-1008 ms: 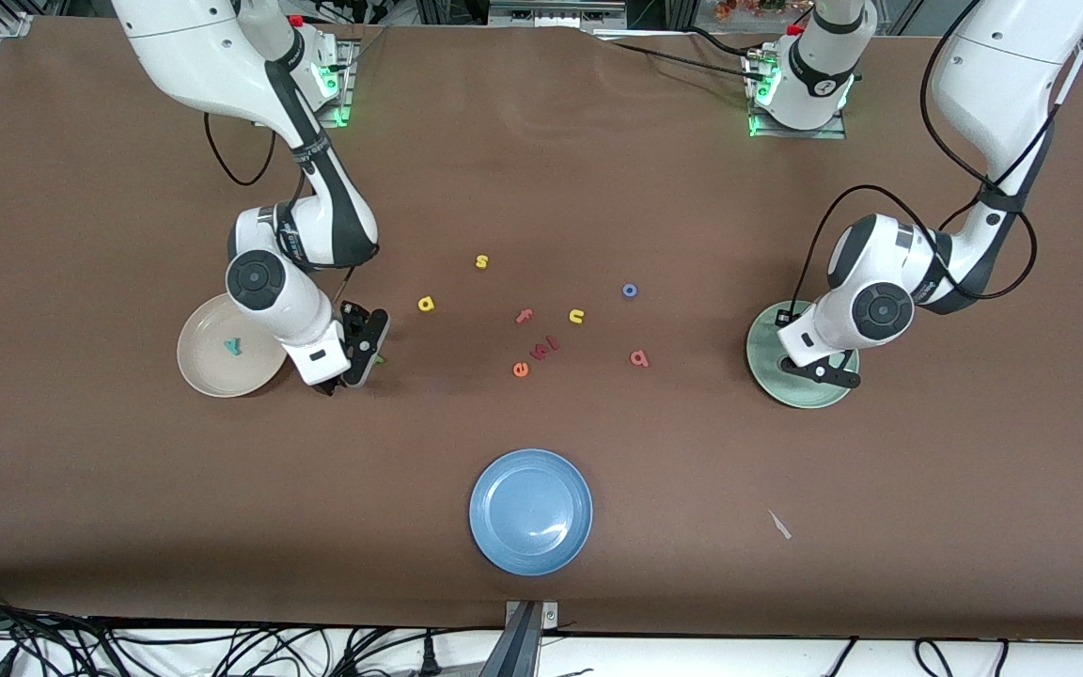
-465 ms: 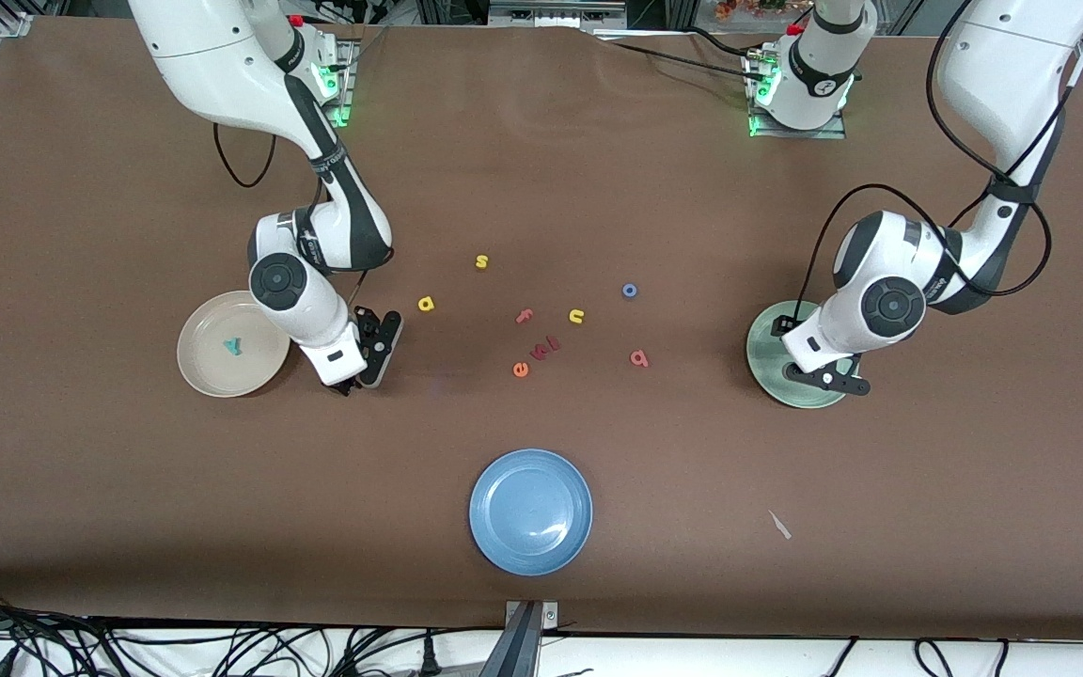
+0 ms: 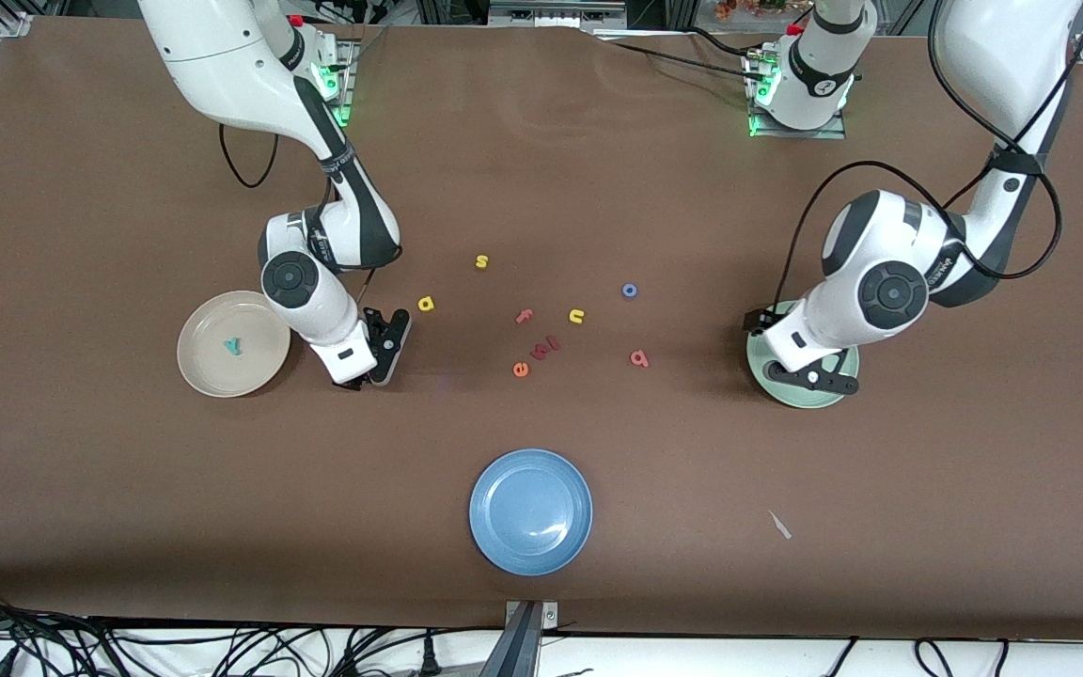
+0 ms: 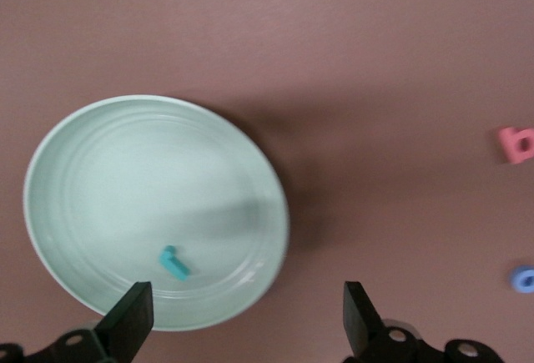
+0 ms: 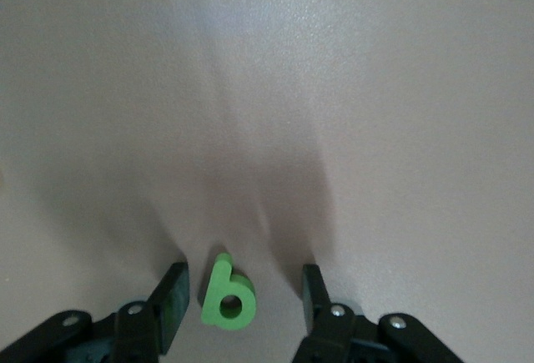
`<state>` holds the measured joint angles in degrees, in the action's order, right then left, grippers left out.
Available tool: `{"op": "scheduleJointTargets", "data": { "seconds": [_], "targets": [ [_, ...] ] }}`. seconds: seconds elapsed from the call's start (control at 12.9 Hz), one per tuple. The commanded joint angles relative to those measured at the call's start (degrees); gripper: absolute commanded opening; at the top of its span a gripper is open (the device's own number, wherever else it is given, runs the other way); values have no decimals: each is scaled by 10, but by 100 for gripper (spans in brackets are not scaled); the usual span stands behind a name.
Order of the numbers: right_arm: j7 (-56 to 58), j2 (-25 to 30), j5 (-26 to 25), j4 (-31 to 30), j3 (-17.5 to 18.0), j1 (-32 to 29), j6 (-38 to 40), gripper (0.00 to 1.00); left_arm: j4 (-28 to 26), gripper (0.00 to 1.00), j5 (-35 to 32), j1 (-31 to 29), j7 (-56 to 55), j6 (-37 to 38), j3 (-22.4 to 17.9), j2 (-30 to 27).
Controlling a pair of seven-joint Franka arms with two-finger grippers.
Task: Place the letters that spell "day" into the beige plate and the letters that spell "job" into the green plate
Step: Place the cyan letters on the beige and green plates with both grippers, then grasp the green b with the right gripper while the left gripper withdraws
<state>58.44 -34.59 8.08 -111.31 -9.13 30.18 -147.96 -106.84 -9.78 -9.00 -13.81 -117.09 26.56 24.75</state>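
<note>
Letters sorted so far: teal y (image 3: 233, 347) in beige plate (image 3: 198, 371), teal j (image 4: 174, 263) in green plate (image 4: 100, 171). My right gripper (image 5: 242, 305), fingers apart, straddles green d (image 5: 227, 294) on the tabletop, not yet clamped. My left gripper (image 4: 242, 325) hangs open over green plate. Yellow a (image 3: 426, 304), s (image 3: 629, 291), u (image 3: 638, 357) remain.
</note>
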Motion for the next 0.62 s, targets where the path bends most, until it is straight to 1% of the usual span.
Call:
{"op": "scheduleJointTargets", "data": {
  "seconds": [0.0,0.08,0.16,0.31,0.54],
  "targets": [
    [12,-3,1,1,-3,3,-10,58,8,100,13,13,-123,17,46,-1],
    [12,-3,2,1,-3,3,-8,54,8,100,13,29,-162,16,53,1],
    [13,-3,2,1,-3,3,-8,53,8,100,13,44,-187,13,52,3],
    [12,-3,2,-1,-3,3,-7,46,8,100,13,72,-234,12,52,9],
    [12,-3,2,-1,-3,3,-6,35,5,100,18,90,-290,-11,53,29]
  ]
}}
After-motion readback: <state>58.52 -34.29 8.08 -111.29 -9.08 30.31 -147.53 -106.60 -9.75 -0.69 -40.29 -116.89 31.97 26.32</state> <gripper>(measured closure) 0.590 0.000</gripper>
